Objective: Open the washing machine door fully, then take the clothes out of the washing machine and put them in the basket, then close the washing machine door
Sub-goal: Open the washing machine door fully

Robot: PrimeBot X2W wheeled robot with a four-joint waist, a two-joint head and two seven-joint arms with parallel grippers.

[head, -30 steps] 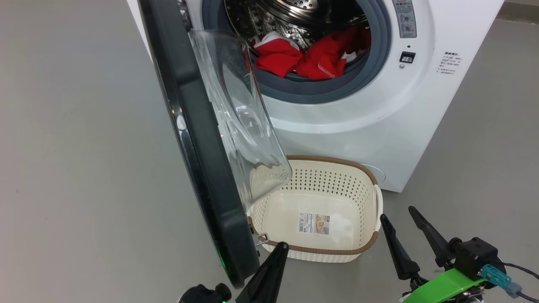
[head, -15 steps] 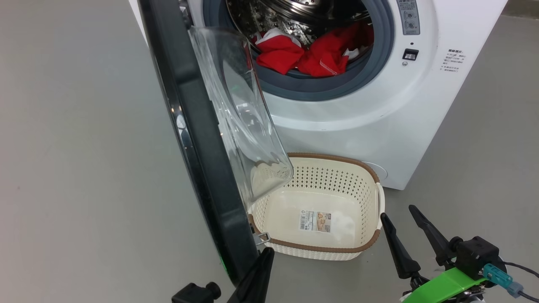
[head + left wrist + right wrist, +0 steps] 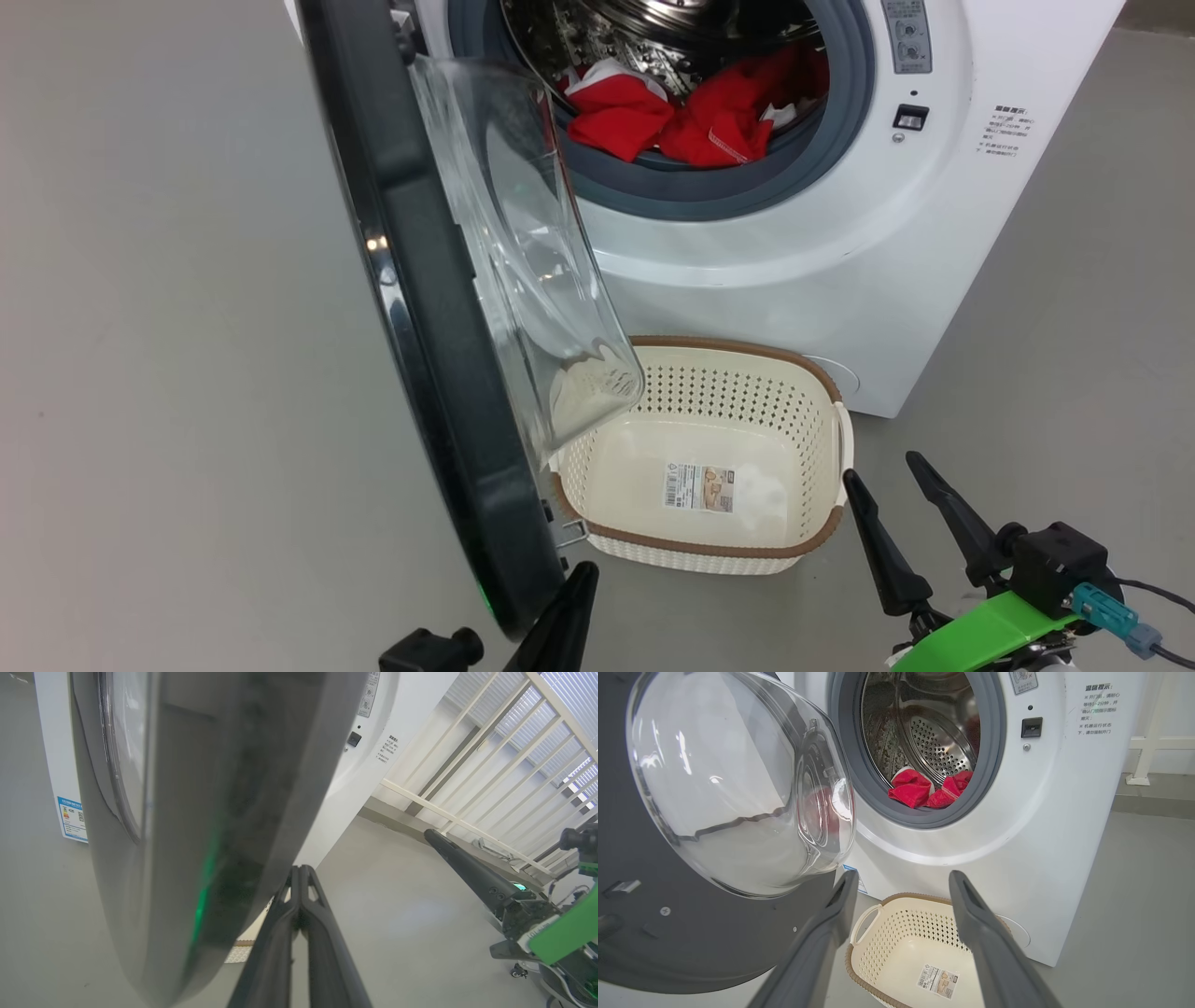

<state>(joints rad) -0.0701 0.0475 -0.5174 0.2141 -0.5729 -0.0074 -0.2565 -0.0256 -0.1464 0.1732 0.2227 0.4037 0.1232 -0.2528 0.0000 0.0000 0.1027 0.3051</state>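
The washing machine door stands swung out to the left, its clear glass bowl bulging over the basket. Red clothes lie at the front of the steel drum of the white washing machine. The cream basket sits on the floor below the opening, holding nothing but its paper label. My left gripper is shut, its tip against the door's lower inner edge. My right gripper is open beside the basket's right end, with nothing between its fingers. In the right wrist view the right gripper points toward the clothes and the basket.
Grey floor spreads to the left of the door and to the right of the machine. A white railing stands behind the machine on its right side. A blue label is stuck low on the machine's front.
The door has swung a little farther open to the left. My shut left gripper has moved down and left with its lower edge. The right gripper has held still.
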